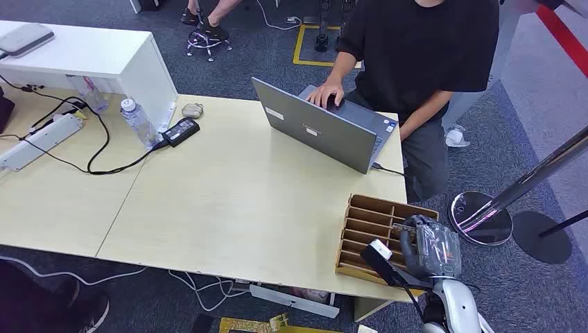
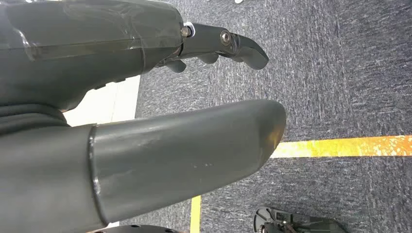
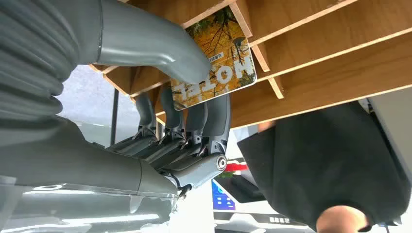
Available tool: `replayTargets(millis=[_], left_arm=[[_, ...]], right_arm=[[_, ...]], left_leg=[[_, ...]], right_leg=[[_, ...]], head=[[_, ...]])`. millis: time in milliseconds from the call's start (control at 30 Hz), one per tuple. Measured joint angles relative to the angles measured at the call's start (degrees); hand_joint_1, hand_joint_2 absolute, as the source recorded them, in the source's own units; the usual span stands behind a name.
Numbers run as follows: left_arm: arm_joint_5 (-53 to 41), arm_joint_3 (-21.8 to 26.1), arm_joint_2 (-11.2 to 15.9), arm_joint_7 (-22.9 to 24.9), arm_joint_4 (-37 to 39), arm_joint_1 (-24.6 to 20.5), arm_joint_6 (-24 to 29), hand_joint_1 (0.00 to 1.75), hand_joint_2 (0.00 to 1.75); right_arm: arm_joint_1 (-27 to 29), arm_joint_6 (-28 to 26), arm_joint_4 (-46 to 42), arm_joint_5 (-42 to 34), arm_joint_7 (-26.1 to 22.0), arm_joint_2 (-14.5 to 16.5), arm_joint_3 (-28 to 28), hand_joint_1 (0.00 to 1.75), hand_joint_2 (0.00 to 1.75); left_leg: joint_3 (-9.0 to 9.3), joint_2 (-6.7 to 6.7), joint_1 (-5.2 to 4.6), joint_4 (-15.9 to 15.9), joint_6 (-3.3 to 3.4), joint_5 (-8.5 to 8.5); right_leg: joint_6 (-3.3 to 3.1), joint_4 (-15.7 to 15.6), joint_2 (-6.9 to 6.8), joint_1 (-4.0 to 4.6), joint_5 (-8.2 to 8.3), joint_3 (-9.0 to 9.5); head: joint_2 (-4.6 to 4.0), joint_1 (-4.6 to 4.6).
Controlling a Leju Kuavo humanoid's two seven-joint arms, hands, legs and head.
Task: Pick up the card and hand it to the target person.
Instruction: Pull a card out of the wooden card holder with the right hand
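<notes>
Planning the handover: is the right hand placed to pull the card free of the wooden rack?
Probably yes: the right hand already pinches the card at the wooden rack, with nothing blocking its withdrawal.

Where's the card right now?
The card is in the wooden slotted rack at the table's near right corner, pinched by the right hand between thumb and fingers.

Light wood table [image 1: 236, 208], two tops butted together. Right top: open grey laptop [image 1: 326, 128] at far edge, slotted wooden rack [image 1: 367, 229] at near right corner. By the seam: water bottle [image 1: 139, 121], black power brick [image 1: 182, 130]. Left top: white power strip [image 1: 41, 139], black cables [image 1: 97, 149]
</notes>
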Motion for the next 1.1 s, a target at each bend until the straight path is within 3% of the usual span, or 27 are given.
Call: replayTargets(millis=[333, 1100], left_arm=[[0.00, -0.01, 0.01, -0.27, 0.01, 0.00, -0.01, 0.00, 0.00], [0.00, -0.02, 0.08, -0.75, 0.01, 0.00, -0.03, 0.00, 0.00]], right_arm=[[-0.32, 0.31, 0.00, 0.05, 0.09, -0.05, 0.23, 1.74, 1.75], [-0.53, -3.94, 0.54, 2.07, -0.38, -0.37, 0.21, 1.75, 1.75]], left_leg=[[0.01, 0.00, 0.00, 0.00, 0.00, 0.00], [-0.01, 0.00, 0.00, 0.00, 0.00, 0.00]], right_leg=[[0.00, 0.00, 0.00, 0.00, 0.00, 0.00], [0.00, 0.00, -0.01, 0.00, 0.00, -0.01]], head=[[0.00, 0.00], [0.00, -0.01]])
